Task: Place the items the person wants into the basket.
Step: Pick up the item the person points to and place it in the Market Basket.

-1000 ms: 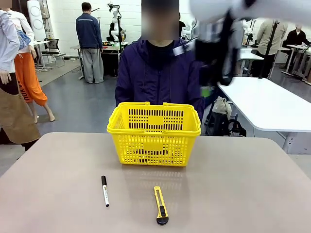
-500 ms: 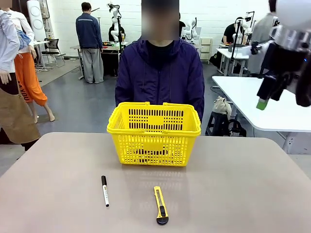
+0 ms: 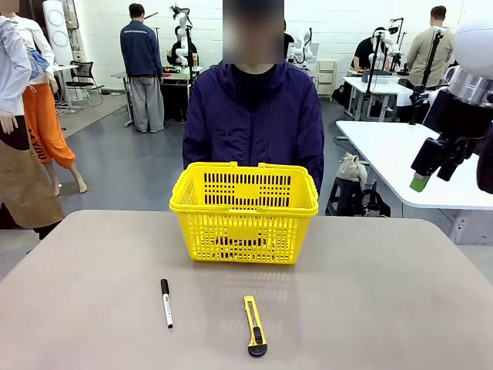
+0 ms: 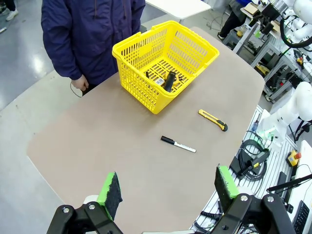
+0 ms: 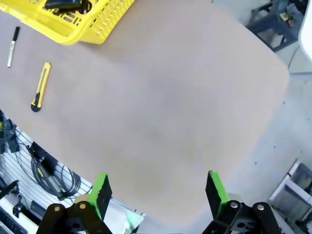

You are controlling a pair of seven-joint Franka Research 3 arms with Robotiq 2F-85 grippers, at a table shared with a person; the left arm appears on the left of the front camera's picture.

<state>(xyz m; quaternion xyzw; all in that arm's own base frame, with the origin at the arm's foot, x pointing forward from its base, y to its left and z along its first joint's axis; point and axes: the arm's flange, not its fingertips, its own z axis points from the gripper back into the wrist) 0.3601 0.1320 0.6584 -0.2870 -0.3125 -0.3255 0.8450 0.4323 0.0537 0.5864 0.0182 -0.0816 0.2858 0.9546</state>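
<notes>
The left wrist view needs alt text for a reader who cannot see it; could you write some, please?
A yellow basket holding dark items stands before a person; a marker and utility knife lie on the table.

left tool point(image 4: 168, 187) open, right tool point(image 5: 157, 192) open, raised

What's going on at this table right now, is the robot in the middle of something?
Nothing is being held at this moment. The right gripper hangs open, high off to the right side of the table; the left gripper is open too, above the table's near edge. The yellow basket stands in front of the person and already holds a few dark items. A white marker and a yellow utility knife lie on the table, untouched.
</notes>
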